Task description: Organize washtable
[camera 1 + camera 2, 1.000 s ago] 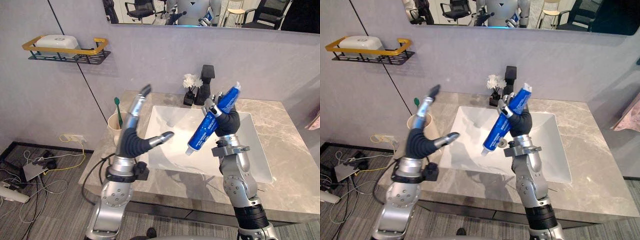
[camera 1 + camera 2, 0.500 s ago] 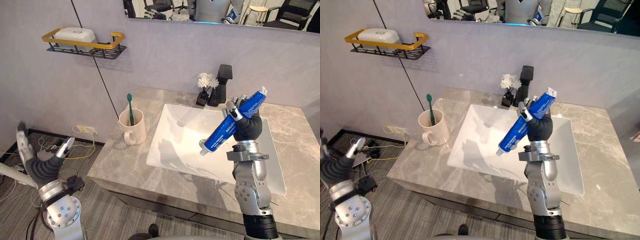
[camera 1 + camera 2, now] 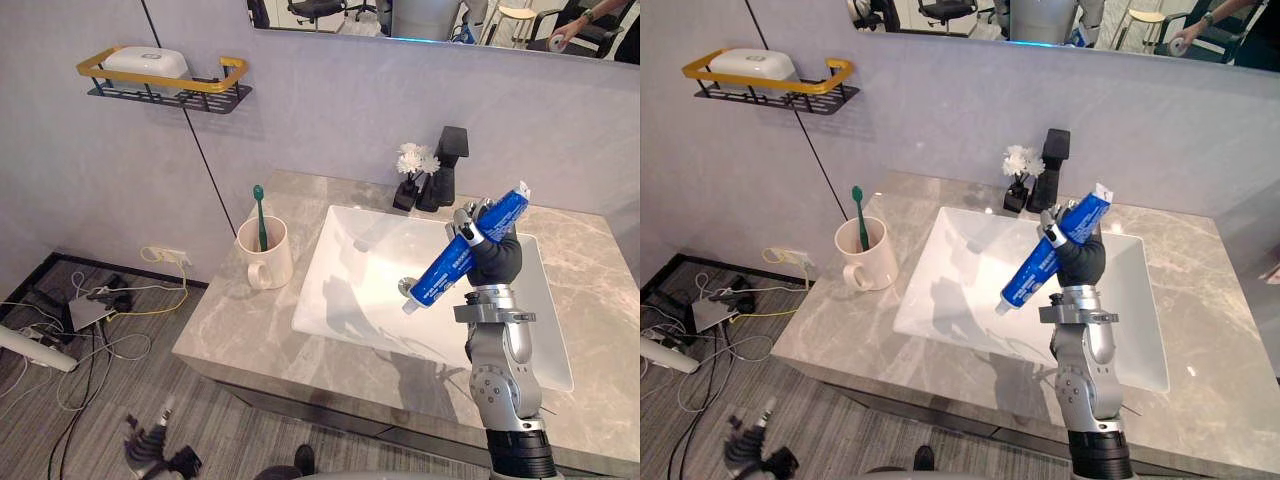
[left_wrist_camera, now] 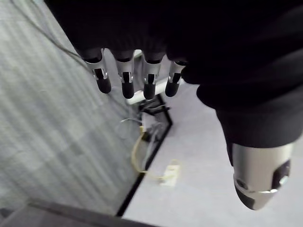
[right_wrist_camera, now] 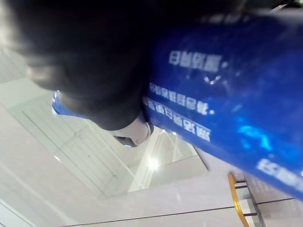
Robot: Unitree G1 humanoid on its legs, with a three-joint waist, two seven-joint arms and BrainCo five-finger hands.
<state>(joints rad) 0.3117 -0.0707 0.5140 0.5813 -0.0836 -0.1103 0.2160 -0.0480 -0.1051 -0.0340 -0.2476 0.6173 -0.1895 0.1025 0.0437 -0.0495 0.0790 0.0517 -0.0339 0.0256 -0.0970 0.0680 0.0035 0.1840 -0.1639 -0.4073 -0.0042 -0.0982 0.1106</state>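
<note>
My right hand (image 3: 496,262) is raised above the white sink (image 3: 345,300), shut on a blue toothpaste tube (image 3: 462,250) that tilts with its cap end down toward the basin. The right wrist view has the tube (image 5: 227,109) pressed against the palm from very close. A cream mug (image 3: 267,259) with a green toothbrush (image 3: 259,212) stands on the marble counter (image 3: 235,330), left of the sink. My left hand (image 3: 148,452) hangs low beside the counter, near the floor. Its fingers (image 4: 124,80) are straight and hold nothing.
A black faucet (image 3: 448,170) and a small vase of white flowers (image 3: 411,167) stand behind the basin. A gold-rimmed wall shelf (image 3: 160,82) carries a white soap box. Cables and a power strip (image 3: 90,310) lie on the floor at left. The mirror reflects a person's hand (image 3: 566,28).
My left arm has dropped from in front of the counter down to near the floor. The right hand with the tube has stayed almost still above the sink.
</note>
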